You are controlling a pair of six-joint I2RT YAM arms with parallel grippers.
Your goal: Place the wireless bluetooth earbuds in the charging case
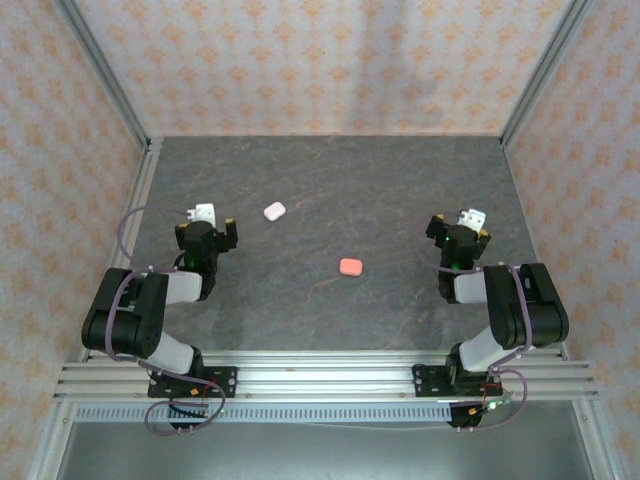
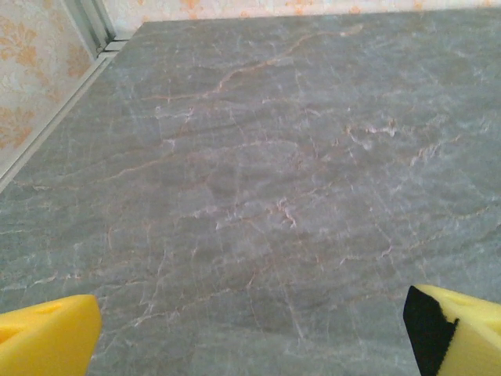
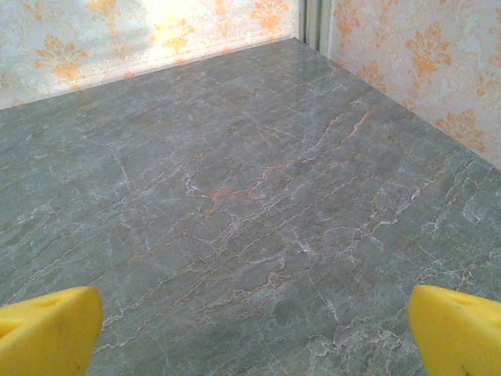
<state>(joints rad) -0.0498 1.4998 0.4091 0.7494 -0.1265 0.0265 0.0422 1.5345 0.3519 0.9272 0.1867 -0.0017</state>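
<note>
Two closed, pebble-like charging cases lie on the grey marble table (image 1: pixel 330 180). The pale pink-white charging case (image 1: pixel 274 211) is a short way right of and beyond my left gripper (image 1: pixel 207 230). The coral-pink case (image 1: pixel 350 267) lies near the middle, left of my right gripper (image 1: pixel 459 230). The earbuds are out of view. Both grippers hover low over bare tabletop, open, with nothing between their yellow fingers. In the left wrist view the left gripper (image 2: pixel 250 333) shows only marble between its fingertips (image 2: pixel 47 333). The right gripper (image 3: pixel 254 329) likewise frames bare marble.
Patterned walls with metal corner posts (image 1: pixel 110 80) enclose the table on the left, back and right. An aluminium rail (image 1: pixel 320 380) carrying both arm bases runs along the near edge. Open tabletop stretches between the two arms and toward the back wall.
</note>
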